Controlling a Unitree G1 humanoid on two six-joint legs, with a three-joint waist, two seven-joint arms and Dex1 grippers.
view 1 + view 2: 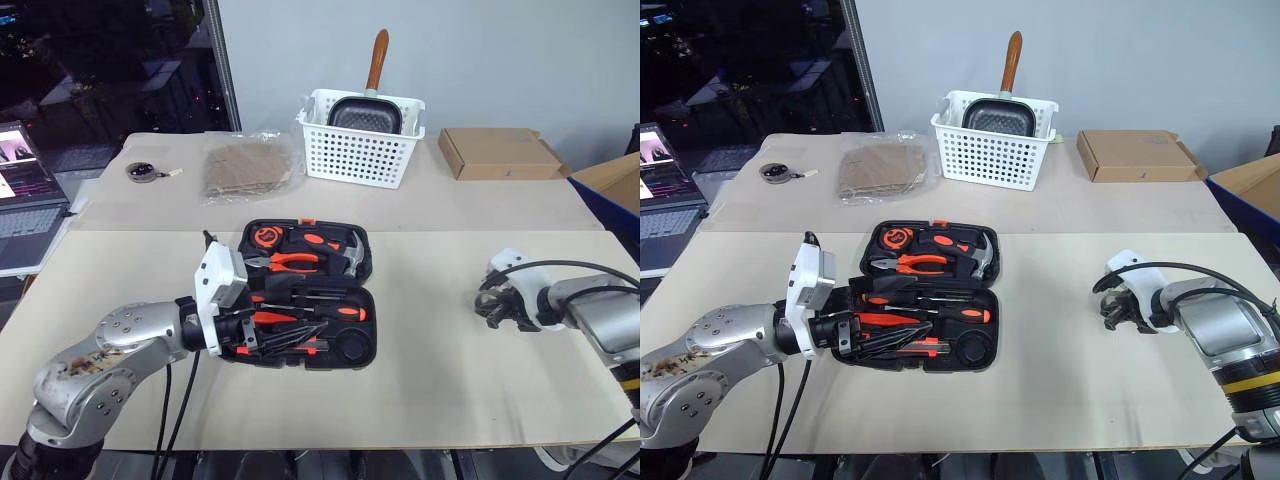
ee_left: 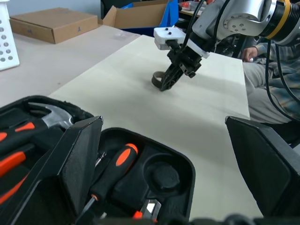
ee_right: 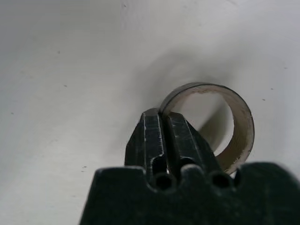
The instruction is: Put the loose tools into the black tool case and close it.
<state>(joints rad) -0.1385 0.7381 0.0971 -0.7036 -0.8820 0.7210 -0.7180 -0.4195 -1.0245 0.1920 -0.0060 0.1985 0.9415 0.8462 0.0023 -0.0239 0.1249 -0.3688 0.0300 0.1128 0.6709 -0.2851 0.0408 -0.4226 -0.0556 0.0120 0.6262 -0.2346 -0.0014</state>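
Right wrist view: right claw (image 3: 164, 123) pinches tape roll (image 3: 236, 117); left claw (image 2: 173, 187) agape.

The right gripper (image 3: 164, 126) hides part of the tape roll (image 3: 236, 117).

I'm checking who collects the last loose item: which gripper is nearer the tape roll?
Right. The right gripper is shut on the tape roll, pinching its wall on the table. The left gripper stands open over the black tool case, well away.

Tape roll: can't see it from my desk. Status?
Right gripper shut on tape roll wall. Left gripper open over open tool case. Path clear.
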